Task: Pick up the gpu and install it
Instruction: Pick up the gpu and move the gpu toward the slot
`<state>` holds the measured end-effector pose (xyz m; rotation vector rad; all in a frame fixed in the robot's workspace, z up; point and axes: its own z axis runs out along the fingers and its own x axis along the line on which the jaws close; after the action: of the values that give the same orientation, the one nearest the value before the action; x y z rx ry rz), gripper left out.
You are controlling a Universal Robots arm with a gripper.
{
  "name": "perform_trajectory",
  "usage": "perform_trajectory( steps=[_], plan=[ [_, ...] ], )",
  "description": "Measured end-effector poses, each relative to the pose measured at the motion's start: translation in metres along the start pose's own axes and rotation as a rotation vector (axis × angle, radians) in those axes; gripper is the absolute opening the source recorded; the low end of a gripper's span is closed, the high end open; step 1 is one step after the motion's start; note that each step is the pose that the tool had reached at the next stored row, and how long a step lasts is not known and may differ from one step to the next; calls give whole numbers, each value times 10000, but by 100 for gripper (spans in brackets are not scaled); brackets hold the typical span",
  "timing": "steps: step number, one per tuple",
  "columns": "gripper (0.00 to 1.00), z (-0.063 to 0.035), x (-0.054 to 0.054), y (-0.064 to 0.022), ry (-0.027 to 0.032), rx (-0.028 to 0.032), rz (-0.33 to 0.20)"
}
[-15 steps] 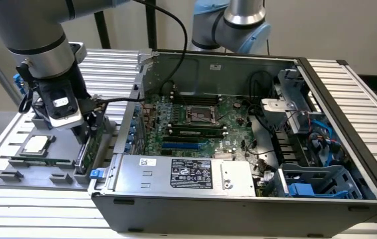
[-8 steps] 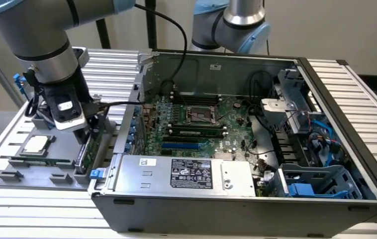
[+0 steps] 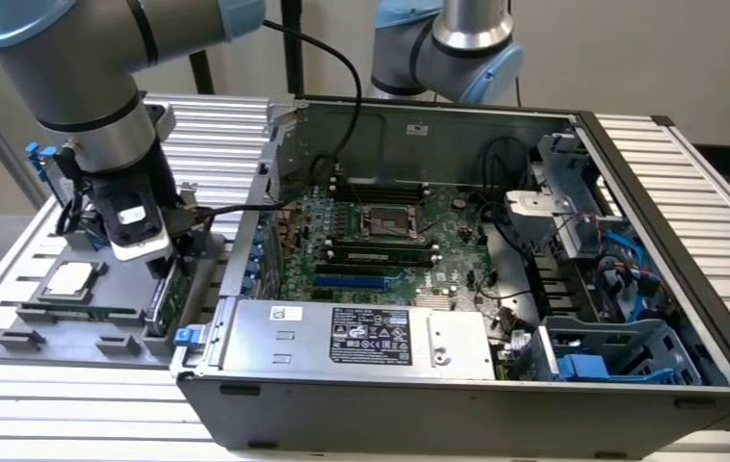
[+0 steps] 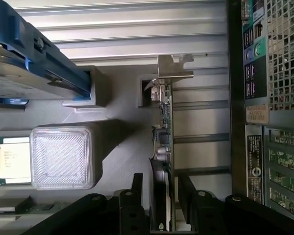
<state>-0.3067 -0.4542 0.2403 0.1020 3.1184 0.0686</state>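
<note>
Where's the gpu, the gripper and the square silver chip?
gpu (image 4: 166, 131): wrist view, on the card's thin edge.
gripper (image 4: 160, 182): wrist view, midway between its two fingertips.
square silver chip (image 3: 69, 279): exterior view, middle of its shiny lid.

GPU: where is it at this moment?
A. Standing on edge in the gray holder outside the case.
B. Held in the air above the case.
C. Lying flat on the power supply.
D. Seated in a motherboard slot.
A: the wrist view shows the GPU edge-on, upright in a slot of the gray holder.
</note>
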Motion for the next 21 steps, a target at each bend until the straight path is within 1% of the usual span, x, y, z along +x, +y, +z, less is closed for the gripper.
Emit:
perform_trajectory(
  steps=[8,16,17,21],
  plan=[
    [100,3,-36,2,-2,-2,3],
    [100,13,-36,0,4,1,58],
    [0,13,-35,0,3,1,63],
    [0,14,-32,0,5,1,65]
  ],
)
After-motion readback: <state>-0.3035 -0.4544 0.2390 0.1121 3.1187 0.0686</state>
